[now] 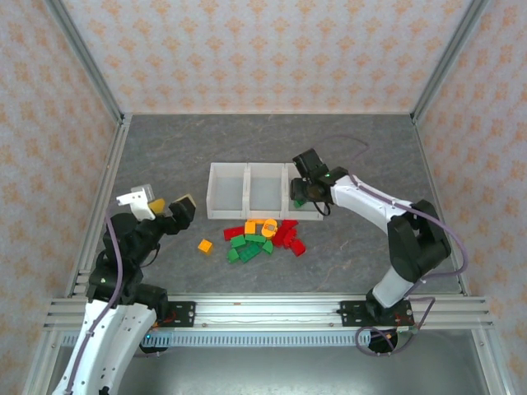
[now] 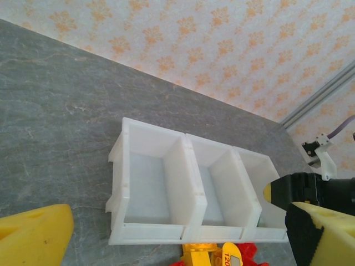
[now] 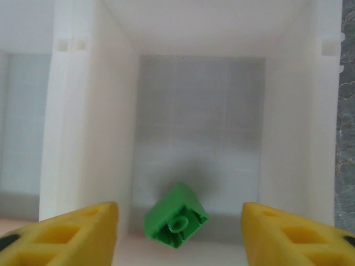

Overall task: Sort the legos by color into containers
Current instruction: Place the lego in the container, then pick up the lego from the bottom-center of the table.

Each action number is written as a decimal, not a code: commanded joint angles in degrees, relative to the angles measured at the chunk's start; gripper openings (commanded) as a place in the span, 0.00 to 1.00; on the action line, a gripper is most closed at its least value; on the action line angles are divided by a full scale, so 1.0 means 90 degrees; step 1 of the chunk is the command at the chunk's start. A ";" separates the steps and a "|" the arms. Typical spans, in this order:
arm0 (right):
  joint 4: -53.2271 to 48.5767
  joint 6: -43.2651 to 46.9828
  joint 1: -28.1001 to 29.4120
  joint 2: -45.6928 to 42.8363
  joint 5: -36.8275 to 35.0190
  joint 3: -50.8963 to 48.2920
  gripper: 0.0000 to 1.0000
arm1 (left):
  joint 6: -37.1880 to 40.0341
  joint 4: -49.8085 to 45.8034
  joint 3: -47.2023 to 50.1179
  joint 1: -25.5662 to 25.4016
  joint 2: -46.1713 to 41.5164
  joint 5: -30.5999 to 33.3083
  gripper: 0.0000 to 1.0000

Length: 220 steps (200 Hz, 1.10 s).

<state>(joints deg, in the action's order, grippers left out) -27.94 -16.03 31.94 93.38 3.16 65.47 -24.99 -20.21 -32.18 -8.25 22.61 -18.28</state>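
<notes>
right hand hangs over the right bin of the three joined containers, fingers standing apart. the green brick lies tilted between them, touching neither; whether it rests on the bin floor or is mid-drop you cannot tell. the step in hand looks like the release, so leave the fingers wide and lift straight up before you swing, since the bin's near rim sits just under the fingertips and the divider to the middle bin is close on the left. above the rims you have open room to come near and left to the pile of legos, which lies just beside the containers' near wall. your left hand, spread wide and empty, hovers well left of the pile near a lone orange brick, with bare surface around it; don't let the two arms meet over the pile.
</notes>
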 commanded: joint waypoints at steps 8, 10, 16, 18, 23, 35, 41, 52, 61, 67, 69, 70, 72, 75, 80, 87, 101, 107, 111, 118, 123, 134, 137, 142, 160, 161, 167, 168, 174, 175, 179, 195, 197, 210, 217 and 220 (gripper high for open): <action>-0.0190 -0.0047 0.0074 -0.0653 0.0312 -0.0179 0.74 | 0.0135 0.0316 -0.0003 -0.0030 0.0300 -0.0613 0.99; -0.0207 -0.0038 0.0093 -0.0697 0.0349 -0.0196 0.75 | 0.0139 0.0320 -0.0002 -0.0030 0.0327 -0.0641 0.99; -0.0278 -0.0042 0.0154 -0.0826 0.0425 -0.0250 0.77 | 0.0140 0.0343 -0.0007 -0.0030 0.0388 -0.0735 0.99; -0.0309 -0.0037 0.0179 -0.0867 0.0436 -0.0269 0.77 | 0.0145 0.0349 0.0005 -0.0033 0.0413 -0.0757 0.99; -0.0391 -0.0044 0.0254 -0.0979 0.0449 -0.0312 0.79 | 0.0133 0.0376 0.0011 -0.0035 0.0463 -0.0822 0.99; -0.0620 -0.0069 0.0455 -0.1194 0.0495 -0.0449 0.80 | 0.0111 0.0421 0.0030 -0.0040 0.0583 -0.0914 0.99; -0.0735 -0.0090 0.0596 -0.1285 0.0527 -0.0521 0.81 | 0.0107 0.0434 0.0040 -0.0040 0.0642 -0.0918 0.99; -0.0888 -0.0163 0.0872 -0.1418 0.0600 -0.0724 0.83 | 0.0111 0.0429 0.0031 -0.0038 0.0776 -0.0915 0.99; -0.1005 -0.0240 0.1115 -0.1498 0.0641 -0.0906 0.84 | 0.0122 0.0442 0.0021 -0.0033 0.0891 -0.1006 0.99; -0.1064 -0.0300 0.1296 -0.1545 0.0640 -0.1034 0.85 | 0.0130 0.0455 0.0021 -0.0040 0.0963 -0.1081 0.99; -0.1080 -0.0328 0.1353 -0.1564 0.0632 -0.1074 0.85 | 0.0135 0.0455 0.0026 -0.0033 0.0983 -0.1115 0.99; -0.1087 -0.0338 0.1378 -0.1566 0.0634 -0.1098 0.85 | 0.0138 0.0452 0.0024 -0.0037 0.0993 -0.1129 0.99; -0.1105 -0.0357 0.1428 -0.1582 0.0625 -0.1138 0.85 | 0.0140 0.0456 0.0017 -0.0039 0.1013 -0.1158 0.99; -0.1122 -0.0385 0.1497 -0.1608 0.0618 -0.1200 0.85 | 0.0154 0.0458 0.0012 -0.0036 0.1039 -0.1198 0.99; -0.1158 -0.0438 0.1582 -0.1636 0.0607 -0.1303 0.86 | 0.0168 0.0466 0.0011 -0.0037 0.1077 -0.1272 0.99; -0.1193 -0.0487 0.1698 -0.1681 0.0598 -0.1444 0.86 | 0.0188 0.0483 0.0015 -0.0038 0.1114 -0.1388 0.99; -0.1264 -0.0559 0.1804 -0.1758 0.0579 -0.1709 0.87 | 0.0180 0.0573 0.0052 -0.0040 0.1147 -0.1567 0.99; -0.1287 -0.0584 0.1807 -0.1790 0.0577 -0.1806 0.87 | 0.0170 0.0580 0.0060 -0.0041 0.1167 -0.1589 0.99; -0.1289 -0.0600 0.1810 -0.1816 0.0576 -0.1870 0.87 | 0.0170 0.0576 0.0052 -0.0049 0.1183 -0.1591 0.99; -0.1294 -0.0618 0.1805 -0.1870 0.0590 -0.1969 0.87 | 0.0172 0.0555 0.0051 -0.0046 0.1221 -0.1557 0.99; -0.1290 -0.0621 0.1812 -0.1904 0.0622 -0.2035 0.87 | 0.0169 0.0547 0.0051 -0.0042 0.1250 -0.1545 0.99; -0.1244 -0.0621 0.1806 -0.1980 0.0692 -0.2147 0.87 | 0.0167 0.0531 0.0041 -0.0049 0.1328 -0.1541 0.99; -0.1227 -0.0622 0.1810 -0.1999 0.0696 -0.2161 0.87 | 0.0169 0.0527 0.0034 -0.0047 0.1353 -0.1551 0.99; -0.1195 -0.0623 0.1807 -0.2016 0.0708 -0.2193 0.87 | 0.0170 0.0526 0.0028 -0.0047 0.1389 -0.1562 0.99; -0.1089 -0.0564 0.1810 -0.1991 0.0757 -0.2283 0.86 | 0.0170 0.0501 0.0015 -0.0043 0.1477 -0.1577 0.99; -0.1082 -0.0554 0.1811 -0.1989 0.0765 -0.2289 0.86 | 0.0170 0.0504 0.0013 -0.0046 0.1479 -0.1579 0.99; -0.1047 -0.0517 0.1812 -0.1950 0.0785 -0.2294 0.86 | 0.0178 0.0507 0.0017 -0.0045 0.1499 -0.1598 0.99; -0.1041 -0.0510 0.1812 -0.1944 0.0788 -0.2294 0.85 | 0.0179 0.0507 0.0019 -0.0043 0.1500 -0.1598 0.99; -0.0996 -0.0486 0.1806 -0.1894 0.0796 -0.2303 0.85 | 0.0179 0.0512 0.0019 -0.0050 0.1501 -0.1624 0.99; -0.0987 -0.0485 0.1809 -0.1887 0.0804 -0.2304 0.85 | 0.0179 0.0514 0.0020 -0.0050 0.1501 -0.1627 0.99; -0.0948 -0.0469 0.1804 -0.1864 0.0833 -0.2299 0.84 | 0.0179 0.0517 0.0015 -0.0050 0.1494 -0.1647 0.99; -0.0834 -0.0349 0.1811 -0.1732 0.0943 -0.2280 0.80 | 0.0175 0.0531 0.0027 -0.0062 0.1456 -0.1689 0.99; -0.0824 -0.0341 0.1812 -0.1714 0.0947 -0.2271 0.80 | 0.0176 0.0535 0.0030 -0.0068 0.1453 -0.1689 0.99; -0.0811 -0.0211 0.1811 -0.1576 0.0974 -0.2222 0.77 | 0.0172 0.0564 0.0041 -0.0096 0.1416 -0.1699 0.99; -0.0820 -0.0152 0.1812 -0.1499 0.0970 -0.2195 0.74 | 0.0170 0.0575 0.0052 -0.0106 0.1405 -0.1709 0.99; -0.0821 -0.0139 0.1807 -0.1465 0.0968 -0.2184 0.73 | 0.0167 0.0573 0.0052 -0.0103 0.1404 -0.1709 0.99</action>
<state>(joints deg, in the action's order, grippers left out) -36.05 -19.09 48.23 78.04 11.62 45.25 -24.08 -17.23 -32.08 -8.62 36.16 -31.86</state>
